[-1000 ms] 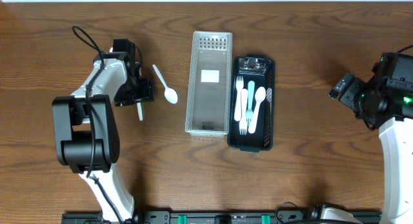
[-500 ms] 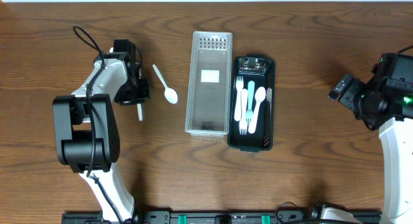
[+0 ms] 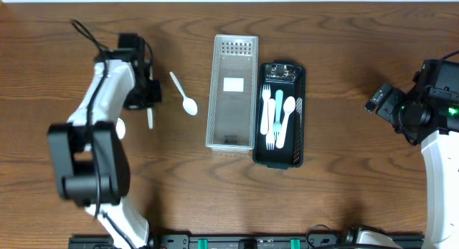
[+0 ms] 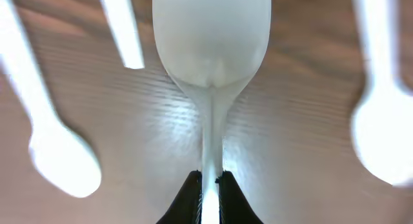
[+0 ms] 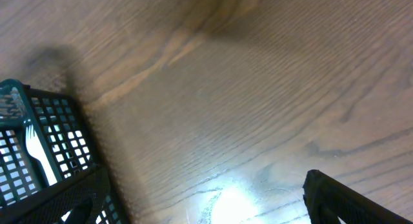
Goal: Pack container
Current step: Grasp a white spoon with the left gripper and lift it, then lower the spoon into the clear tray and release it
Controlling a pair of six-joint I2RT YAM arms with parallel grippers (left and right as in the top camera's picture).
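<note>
Left pincer [image 4: 208,190] pinches the thin handle of a white spoon [image 4: 210,43].

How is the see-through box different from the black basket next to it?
The see-through box is pale and longer; the black basket is dark and shorter. The box has no cutlery in it, while the basket holds white and teal cutlery. Both are rectangular with holey walls, lying side by side.

Glossy grained wood table [image 3: 344,77]; translucent plastic container [image 3: 233,116]; glossy white plastic spoon [image 4: 210,56]
</note>
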